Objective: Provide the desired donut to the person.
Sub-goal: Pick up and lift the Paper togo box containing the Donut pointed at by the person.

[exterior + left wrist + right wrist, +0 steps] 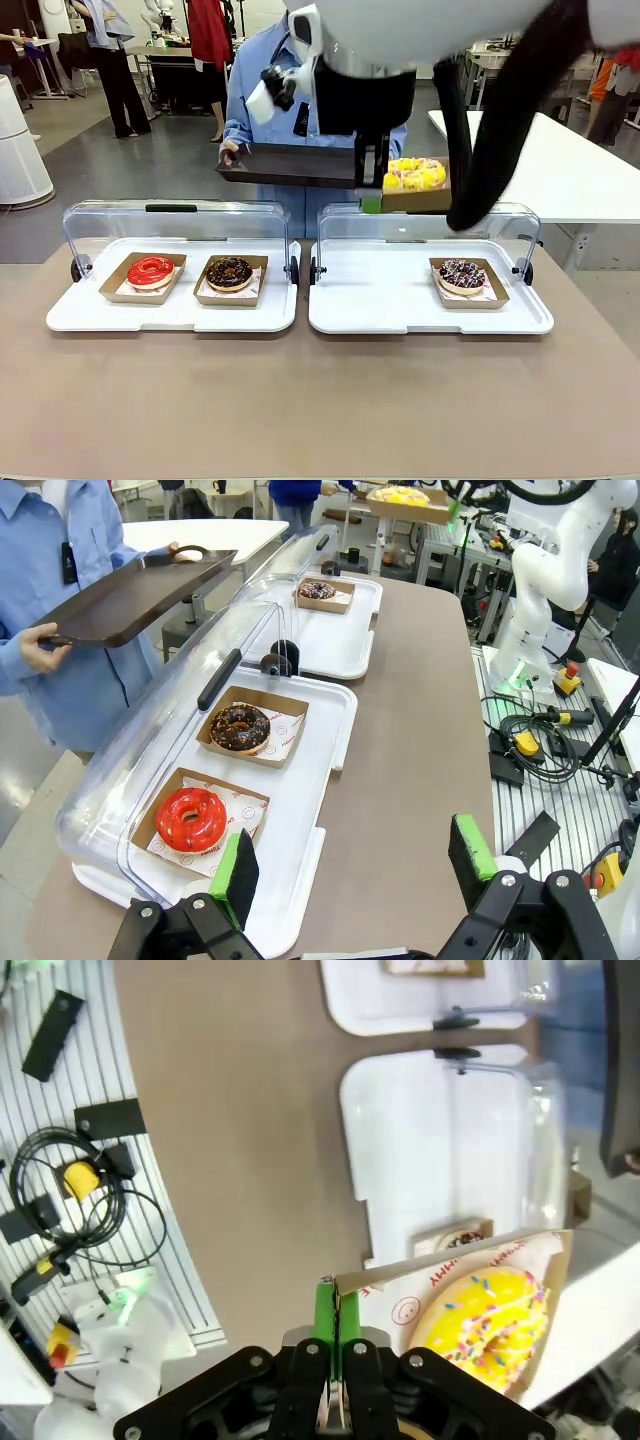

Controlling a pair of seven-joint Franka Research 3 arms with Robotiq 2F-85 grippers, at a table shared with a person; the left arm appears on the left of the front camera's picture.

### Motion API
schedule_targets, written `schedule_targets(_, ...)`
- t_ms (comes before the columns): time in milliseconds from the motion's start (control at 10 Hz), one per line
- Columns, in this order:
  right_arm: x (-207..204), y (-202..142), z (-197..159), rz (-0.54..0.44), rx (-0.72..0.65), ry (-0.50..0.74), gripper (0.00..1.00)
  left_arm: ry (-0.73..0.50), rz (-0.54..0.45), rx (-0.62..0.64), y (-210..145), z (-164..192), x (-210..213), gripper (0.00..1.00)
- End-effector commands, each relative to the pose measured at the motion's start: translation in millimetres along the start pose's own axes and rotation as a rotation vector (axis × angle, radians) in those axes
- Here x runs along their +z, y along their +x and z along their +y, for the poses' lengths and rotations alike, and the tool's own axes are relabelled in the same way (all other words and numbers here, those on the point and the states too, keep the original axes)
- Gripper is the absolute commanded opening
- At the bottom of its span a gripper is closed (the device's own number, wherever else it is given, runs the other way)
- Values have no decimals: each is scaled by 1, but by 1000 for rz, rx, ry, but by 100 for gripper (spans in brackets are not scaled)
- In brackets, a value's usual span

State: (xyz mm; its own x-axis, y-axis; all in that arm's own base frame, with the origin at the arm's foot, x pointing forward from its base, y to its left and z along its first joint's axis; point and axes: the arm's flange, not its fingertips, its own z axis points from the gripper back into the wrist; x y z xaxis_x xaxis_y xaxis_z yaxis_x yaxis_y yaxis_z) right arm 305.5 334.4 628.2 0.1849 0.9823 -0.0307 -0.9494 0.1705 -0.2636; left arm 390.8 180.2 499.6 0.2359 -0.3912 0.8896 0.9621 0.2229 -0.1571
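Left jaws: released, empty, hovering above the tabletop's left end; the left white tray point(170, 312) carries the red donut point(150, 270) and the chocolate donut point(229, 272); beyond the far edge the person point(250, 95) holds a dark serving tray point(290, 165) level; right jaws: clenched on the rim of a cardboard tray point(425, 200) carrying the yellow donut point(416, 173), raised above the far edge, just beside the serving tray; the right white tray point(380, 290) holds one sprinkled donut point(462, 275); assessment: pick-up complete; set-down on the serving tray and release outstanding.
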Motion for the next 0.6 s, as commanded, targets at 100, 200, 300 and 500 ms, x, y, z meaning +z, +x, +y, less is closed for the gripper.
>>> schedule_targets(100, -5, 4, -51, -37, 38, 92, 0, 3, -27, -23, 0, -1, 0, 100)
schedule_targets(200, -11, 2, -66, -58, 53, 122, 0, 3, -27, -23, 0, -1, 0, 100)
schedule_targets(300, -20, -1, -82, -71, 81, 151, 0, 3, -27, -23, 0, -1, 0, 100)
schedule_targets(500, -34, -2, -103, -88, 98, 189, 0, 3, -27, -23, 0, -1, 0, 100)
